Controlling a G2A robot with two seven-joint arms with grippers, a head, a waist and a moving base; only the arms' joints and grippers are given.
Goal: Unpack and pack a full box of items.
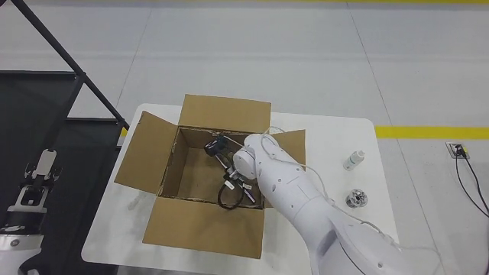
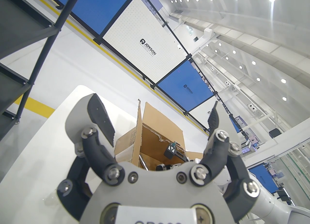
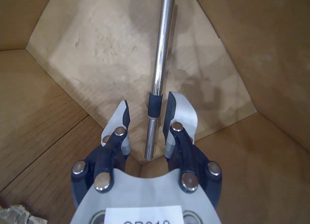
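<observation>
In the top view, an open cardboard box (image 1: 225, 111) is seen on the white surface (image 1: 336, 141), with a small bottle (image 1: 354, 160) nearby. In the left wrist view, the left tool (image 2: 155, 102) is held released, apart from the box. In the right wrist view, the right tool (image 3: 149, 99) is released inside the box, astride a metal rod (image 3: 162, 48) lying on its floor.

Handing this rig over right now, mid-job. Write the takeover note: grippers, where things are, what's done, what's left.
Right gripper: open, down in the cardboard box, jaws either side of the metal rod, not clamped.
Left gripper: open, empty, off beside the table.
Things: the rod lies on the box floor; white bottle and round metal part sit on the table beside the box.
Done: two items are outside the box.
Left: rod not gripped; going in or out, cannot tell.
</observation>
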